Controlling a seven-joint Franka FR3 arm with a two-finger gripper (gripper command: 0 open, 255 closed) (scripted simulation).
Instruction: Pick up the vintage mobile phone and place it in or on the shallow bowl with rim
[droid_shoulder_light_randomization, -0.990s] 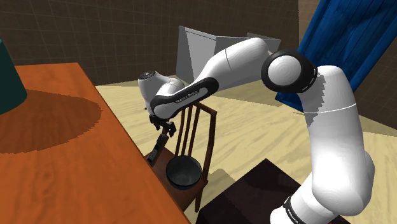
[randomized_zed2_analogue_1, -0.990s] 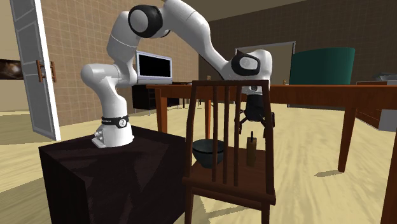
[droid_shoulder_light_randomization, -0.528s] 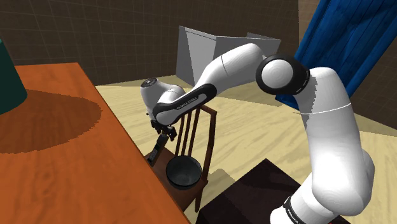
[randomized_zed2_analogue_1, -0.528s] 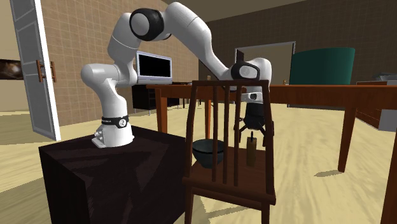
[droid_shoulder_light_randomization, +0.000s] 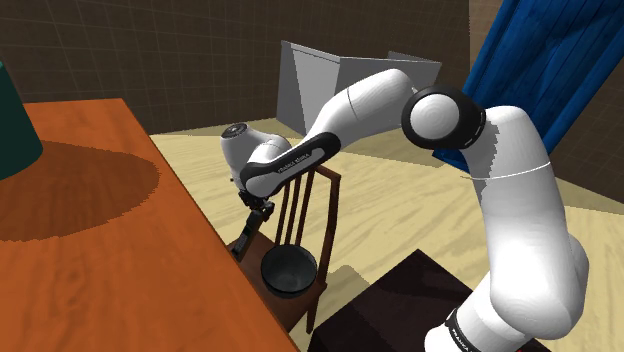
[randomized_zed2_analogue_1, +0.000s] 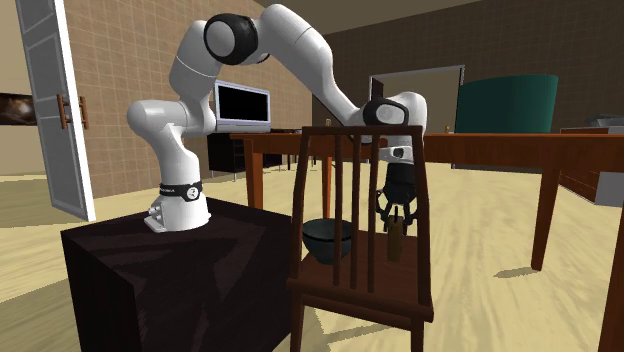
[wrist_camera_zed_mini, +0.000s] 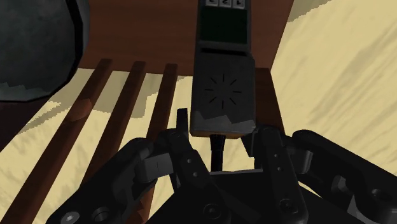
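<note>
The vintage mobile phone is a dark handset standing upright on the seat of a wooden chair. It also shows as a slim brown-black bar beside the bowl. My gripper comes down from above and is shut on the phone's upper end, one finger on each side. The shallow bowl with rim is dark and sits on the same seat, close beside the phone.
The chair's slatted back stands between the second exterior camera and the gripper. An orange-brown table runs close beside the chair. My dark stand is next to the chair. A blue curtain hangs behind the arm.
The gripper came down over the phone's top, and its fingers, open before, have shut on the phone. The phone and bowl have not moved.
</note>
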